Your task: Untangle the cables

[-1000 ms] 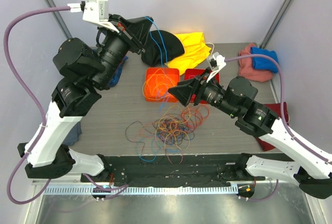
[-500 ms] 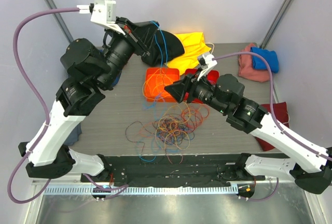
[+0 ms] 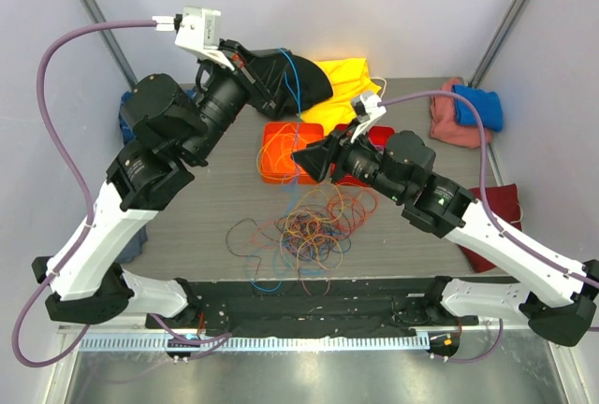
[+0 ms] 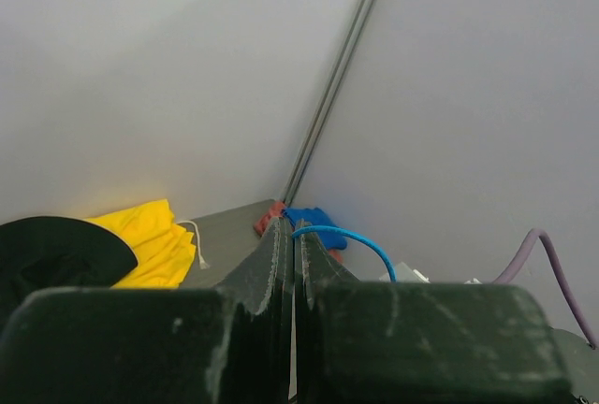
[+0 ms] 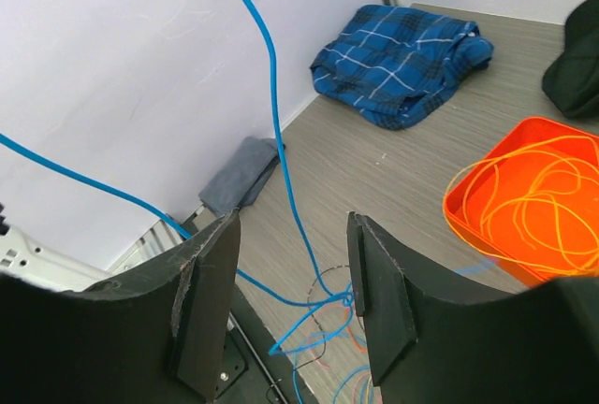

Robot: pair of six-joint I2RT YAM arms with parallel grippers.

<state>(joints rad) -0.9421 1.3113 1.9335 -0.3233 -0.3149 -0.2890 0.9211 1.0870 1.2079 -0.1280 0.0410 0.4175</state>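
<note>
The cables [image 3: 314, 228] lie as a loose tangle of orange, blue, purple and red loops near the table's front. One blue cable [image 3: 293, 81] rises from that tangle to my left gripper [image 3: 280, 56], which is held high over the back of the table. In the left wrist view the left gripper [image 4: 294, 228] is shut on the blue cable [image 4: 360, 238], which arches away to the right. My right gripper [image 3: 302, 156] hovers open above the pile. In its own view the right gripper [image 5: 292, 278] has two strands of the blue cable [image 5: 277, 133] between its fingers, touching neither.
An orange tray [image 3: 277, 133] holds a coiled orange cable, and a red tray [image 3: 379, 135] sits beside it. A black hat [image 3: 309, 91] and yellow cloth [image 3: 348, 86] lie behind. Pink and blue cloths [image 3: 465, 112] are back right, a blue plaid cloth [image 5: 402, 58] and grey cloth [image 5: 239, 180] on the left.
My left arm has swung right with the blue cable still pinched. The right gripper has moved left to the hanging blue strand, its jaws slightly narrower.
</note>
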